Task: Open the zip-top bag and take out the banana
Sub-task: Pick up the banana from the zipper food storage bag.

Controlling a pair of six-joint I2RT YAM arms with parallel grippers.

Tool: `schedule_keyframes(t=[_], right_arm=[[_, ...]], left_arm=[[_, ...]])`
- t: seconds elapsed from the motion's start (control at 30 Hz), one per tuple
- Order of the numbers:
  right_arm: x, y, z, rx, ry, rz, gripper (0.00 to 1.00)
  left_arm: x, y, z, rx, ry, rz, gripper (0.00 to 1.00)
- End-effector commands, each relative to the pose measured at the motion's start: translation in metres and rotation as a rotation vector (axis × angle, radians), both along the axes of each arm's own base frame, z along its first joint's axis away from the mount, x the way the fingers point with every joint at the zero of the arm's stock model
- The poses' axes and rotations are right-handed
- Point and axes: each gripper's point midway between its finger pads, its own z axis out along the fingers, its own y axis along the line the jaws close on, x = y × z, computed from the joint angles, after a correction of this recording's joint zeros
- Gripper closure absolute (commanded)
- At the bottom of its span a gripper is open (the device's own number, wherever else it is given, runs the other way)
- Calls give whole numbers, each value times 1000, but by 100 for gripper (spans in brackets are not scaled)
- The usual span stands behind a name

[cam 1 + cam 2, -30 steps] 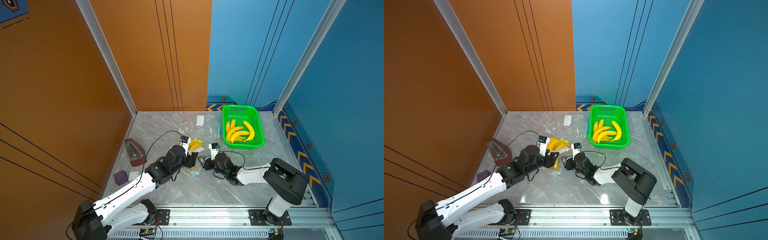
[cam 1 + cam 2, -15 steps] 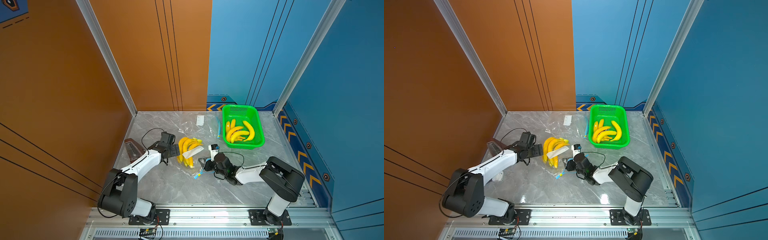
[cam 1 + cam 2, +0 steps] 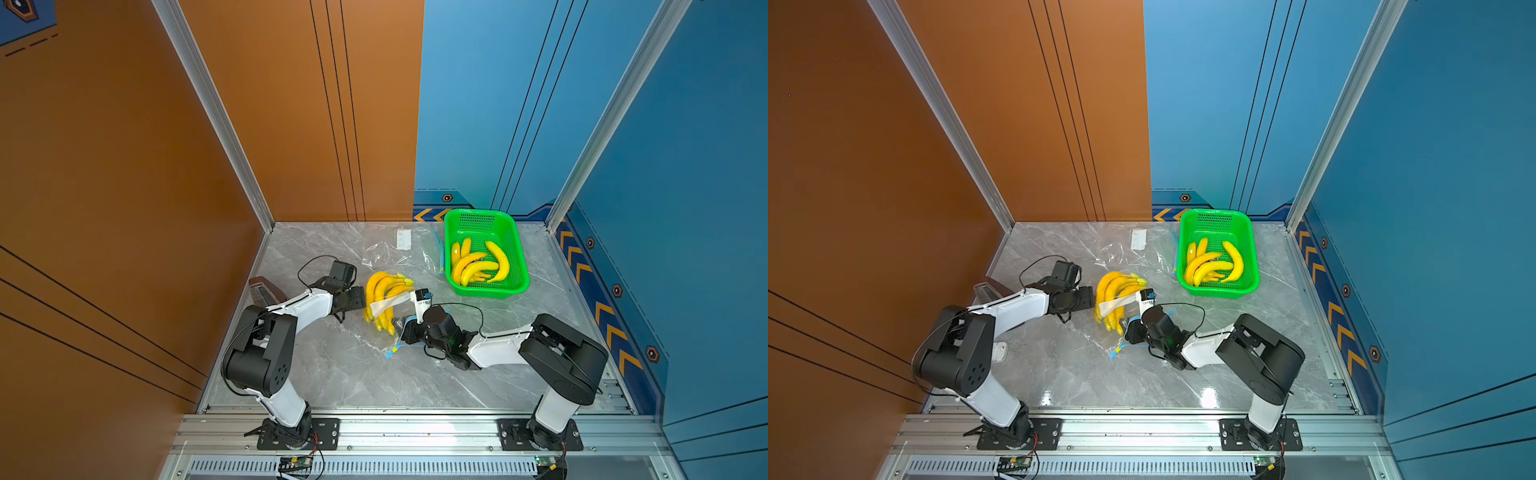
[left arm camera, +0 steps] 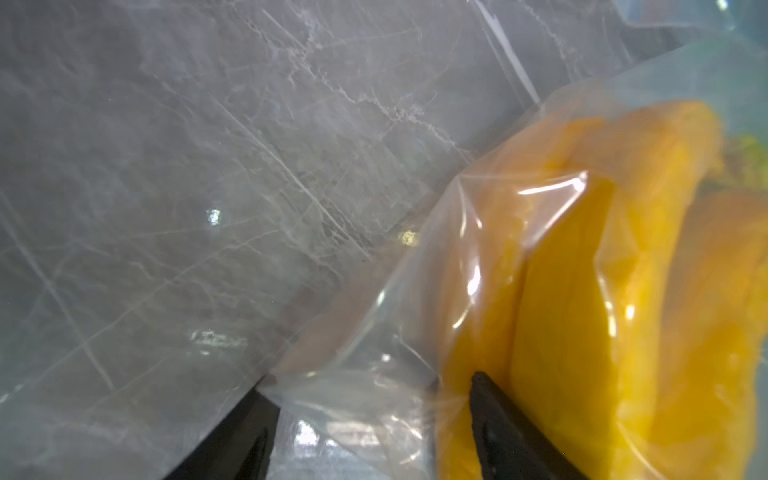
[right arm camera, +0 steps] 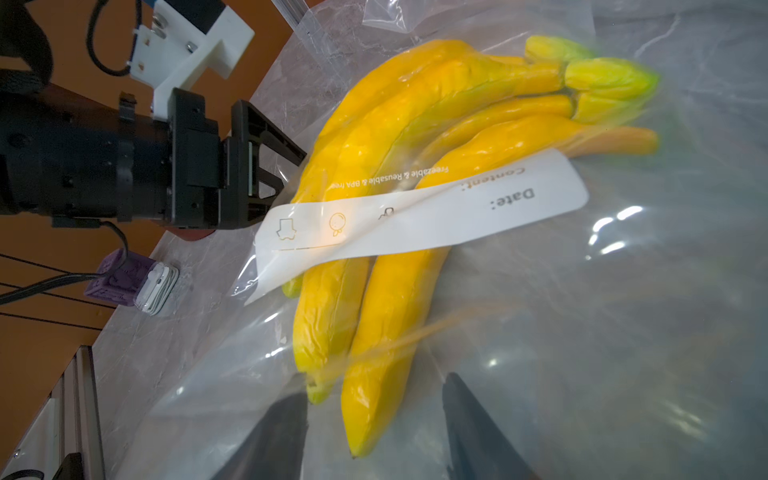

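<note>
A clear zip-top bag [image 3: 400, 332] with a white label lies in the middle of the table, in both top views. Inside it is a yellow banana bunch [image 3: 384, 286] [image 3: 1115, 286] [image 5: 399, 137]. My left gripper [image 3: 362, 297] [image 4: 370, 380] lies low at the bag's left side. It is open, with bag film and a banana's edge between its fingers. My right gripper [image 3: 401, 329] [image 5: 376, 386] is at the bag's near end by the blue zip [image 3: 392, 352]. It is open, its fingers hazy behind plastic and a banana tip between them.
A green basket [image 3: 521, 266] with several loose bananas [image 3: 478, 266] stands at the back right. An empty clear bag [image 3: 386, 259] and a small white piece [image 3: 403, 239] lie behind the bunch. A brown object [image 3: 264, 291] and a purple block [image 5: 116, 278] sit at the left.
My left arm has swung away from above the bag to its left side, and its gripper now presses in against the bag's edge. The right gripper has stayed in place.
</note>
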Motion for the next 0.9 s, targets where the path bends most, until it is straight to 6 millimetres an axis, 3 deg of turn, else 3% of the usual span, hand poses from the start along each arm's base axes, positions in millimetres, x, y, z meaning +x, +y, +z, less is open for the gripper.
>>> schedule_keyframes(t=[0.0,0.17,0.3,0.37,0.5,0.77,0.87], right_arm=[[4,-2,-9,-59,13,-13,46],[18,1,-13,-83,39,-41,46],[27,1,-27,-129,84,-56,46],[28,1,-34,-164,103,-53,50],[25,0,-46,-211,127,-40,58],[22,-10,-50,-280,121,-71,63],[19,-2,-53,-295,120,-34,60]], left_arm=[[0,-9,-3,3,9,-35,39],[-5,-22,-10,28,22,-73,58],[-13,-34,-11,37,20,-103,79],[-17,-39,-8,39,10,-116,85],[-23,-39,-1,55,-17,-116,90],[-22,-28,3,67,-31,-99,94],[-22,-32,3,61,-28,-108,95]])
